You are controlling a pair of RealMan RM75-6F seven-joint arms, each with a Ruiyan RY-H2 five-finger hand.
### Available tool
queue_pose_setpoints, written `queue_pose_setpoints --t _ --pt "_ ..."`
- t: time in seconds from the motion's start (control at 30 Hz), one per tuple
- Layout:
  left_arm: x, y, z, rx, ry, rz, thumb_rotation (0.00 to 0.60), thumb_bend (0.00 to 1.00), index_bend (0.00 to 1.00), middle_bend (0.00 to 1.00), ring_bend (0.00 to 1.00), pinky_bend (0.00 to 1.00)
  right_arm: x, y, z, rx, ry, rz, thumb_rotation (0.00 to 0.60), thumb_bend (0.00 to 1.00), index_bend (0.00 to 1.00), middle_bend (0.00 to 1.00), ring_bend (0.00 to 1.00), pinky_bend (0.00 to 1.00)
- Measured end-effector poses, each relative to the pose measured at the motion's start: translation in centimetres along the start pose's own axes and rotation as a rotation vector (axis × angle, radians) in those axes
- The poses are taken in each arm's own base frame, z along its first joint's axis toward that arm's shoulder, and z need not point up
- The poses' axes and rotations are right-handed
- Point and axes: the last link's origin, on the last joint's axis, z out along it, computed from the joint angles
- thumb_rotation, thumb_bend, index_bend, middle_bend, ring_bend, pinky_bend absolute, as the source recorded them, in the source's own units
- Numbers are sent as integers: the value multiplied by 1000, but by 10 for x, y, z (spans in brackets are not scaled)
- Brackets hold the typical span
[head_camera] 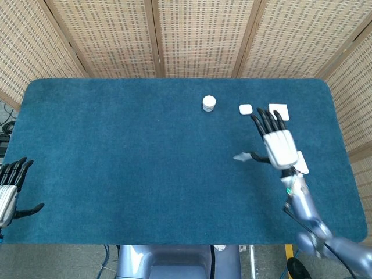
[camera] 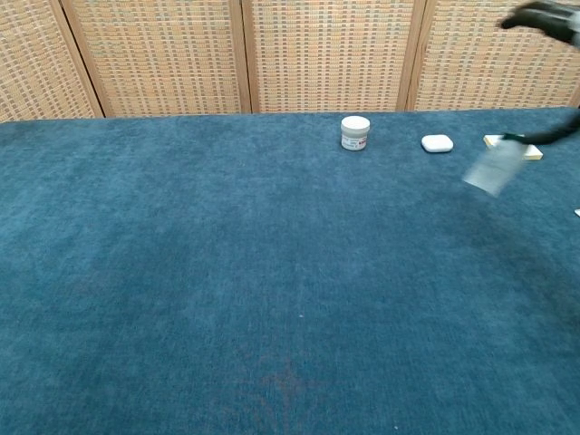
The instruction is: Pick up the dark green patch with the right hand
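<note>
The patch looks pale grey here and hangs in the air above the blue table. My right hand is raised over the table's right side, and the patch clings to its thumb tip at the hand's left edge while the other fingers are spread. In the chest view the patch dangles tilted from a dark fingertip, and the right hand is mostly cut off at the top right corner. My left hand hovers past the table's front left edge, fingers apart and holding nothing.
A small white jar stands at the back centre. To its right lie a white rounded case and a pale square pad. A white flat object lies partly under my right hand.
</note>
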Motion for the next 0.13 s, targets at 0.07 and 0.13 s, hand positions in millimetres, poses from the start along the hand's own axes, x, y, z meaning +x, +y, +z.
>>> queue_pose_setpoints --t 0.07,0.13 --pt "-1 1 -1 -10 -3 3 600 0 0 0 0 0 10 15 -36 -42 -18 -9 600 0 0 0 0 0" --pt "-2 3 -2 -21 -2 8 600 0 0 0 0 0 17 24 -63 -70 -23 -19 600 0 0 0 0 0"
